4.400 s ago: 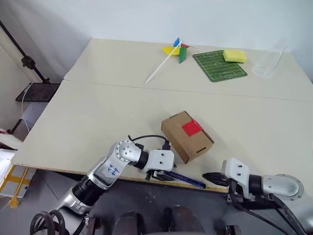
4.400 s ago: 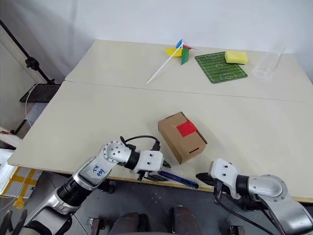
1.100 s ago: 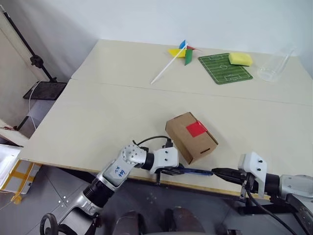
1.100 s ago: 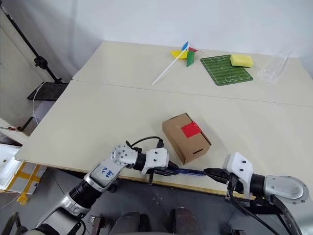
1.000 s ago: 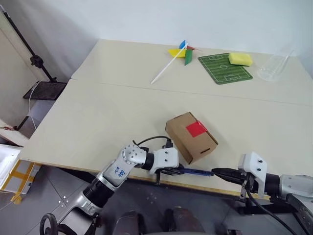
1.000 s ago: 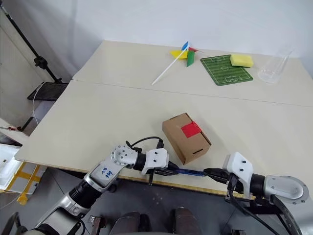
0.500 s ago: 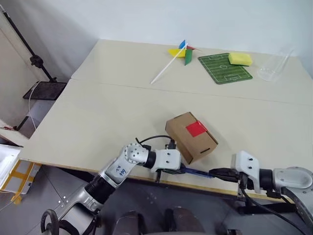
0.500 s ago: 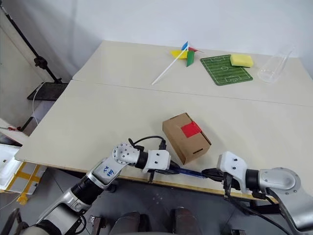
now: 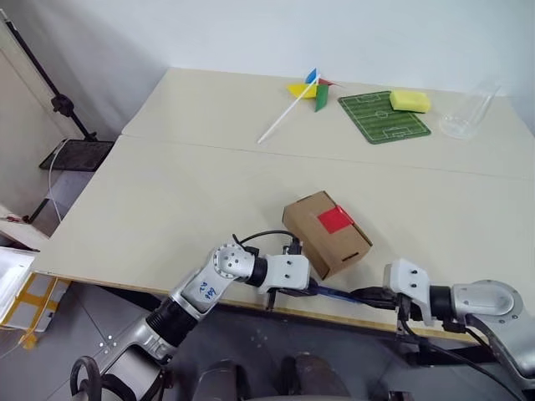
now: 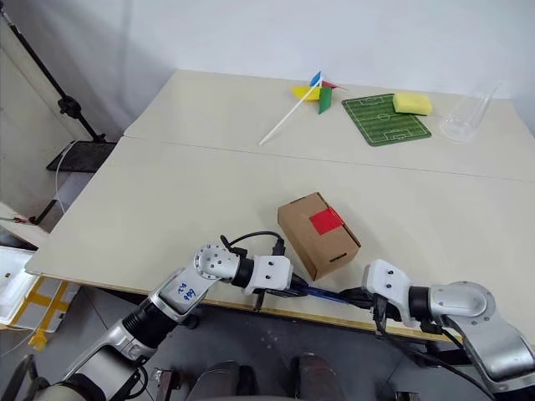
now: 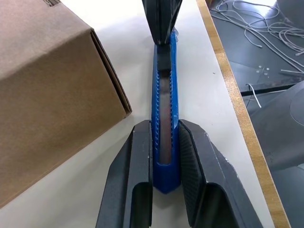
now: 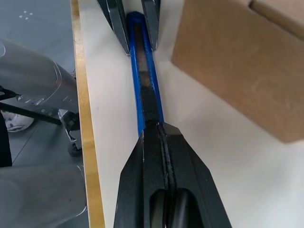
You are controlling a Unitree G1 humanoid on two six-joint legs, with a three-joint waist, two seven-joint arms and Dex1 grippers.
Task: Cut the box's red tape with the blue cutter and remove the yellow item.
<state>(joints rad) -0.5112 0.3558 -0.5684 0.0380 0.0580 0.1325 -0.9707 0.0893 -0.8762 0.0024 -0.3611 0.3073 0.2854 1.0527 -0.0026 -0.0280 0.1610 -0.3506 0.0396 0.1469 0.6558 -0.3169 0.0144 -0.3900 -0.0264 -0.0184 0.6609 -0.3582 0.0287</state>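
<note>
A pale beige tabletop (image 9: pixel 167 200) runs out toward a plain white wall, a seam dividing it into a near and a far half. Close to the near edge sits the small brown cardboard box (image 9: pixel 326 234), turned at an angle, its bright red square of tape (image 9: pixel 334 220) stuck across the lid seam and the flaps shut.

Between the box and the tabletop's edge lies the slim dark-blue pen-shaped cutter (image 11: pixel 164 118), roughly parallel to that edge. The left arm reaches in from the lower left, forearm angled across and wrist bent toward the right; its left hand (image 11: pixel 165 142) has the two black fingers clamped on one end of the cutter, one on each side of the blue body. The right arm comes in low from the right side, elbow out, pointing leftward along the edge — the right hand (image 12: pixel 159 130) has its fingers pressed together, their tip meeting the cutter's other end. The two hands face each other along the tool.

Far off on the back half are a multicoloured pinwheel on a white stick (image 9: pixel 297 96), a green football-pitch mat (image 9: pixel 383 115) with a yellow rectangular sponge (image 9: pixel 410 100) on it, and a clear plastic cup (image 9: pixel 470 110) standing upright.
</note>
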